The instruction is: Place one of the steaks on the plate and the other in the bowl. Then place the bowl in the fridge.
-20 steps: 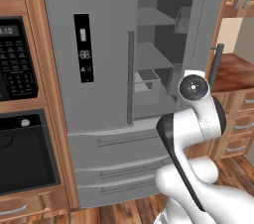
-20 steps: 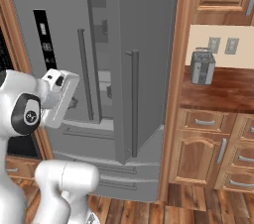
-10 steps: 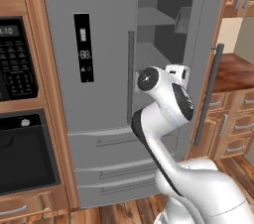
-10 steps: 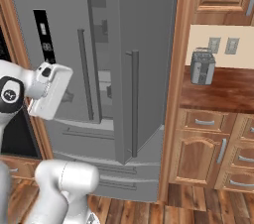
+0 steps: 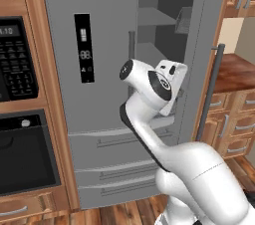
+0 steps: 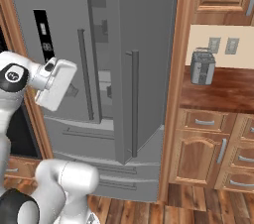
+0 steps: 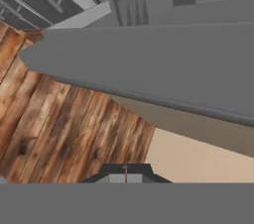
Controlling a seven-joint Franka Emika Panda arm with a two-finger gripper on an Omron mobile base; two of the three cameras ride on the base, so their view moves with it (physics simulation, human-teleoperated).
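The grey steel fridge [image 5: 99, 45] stands straight ahead with its right door [image 6: 144, 44] swung open, so grey shelves [image 5: 154, 20] show inside. My arm is bent in front of it, with the white hand [image 6: 54, 84] just off the left door's bar handle [image 6: 85, 74]. In the hand view my gripper [image 7: 125, 171] is shut with nothing between its tips, looking sideways at the upright edge of the open door [image 7: 149, 64], with the wooden floor beyond. The steaks, the plate and the bowl are out of view.
A black wall oven [image 5: 20, 59] is set in wooden cabinets to the left of the fridge. To the right, a steel toaster [image 6: 202, 67] stands on a wooden counter [image 6: 223, 89] above drawers. The open door's long handle [image 5: 211, 89] juts out towards me.
My arm has swung left across the fridge front, away from the open compartment. The gripper stays shut and the door stays open.
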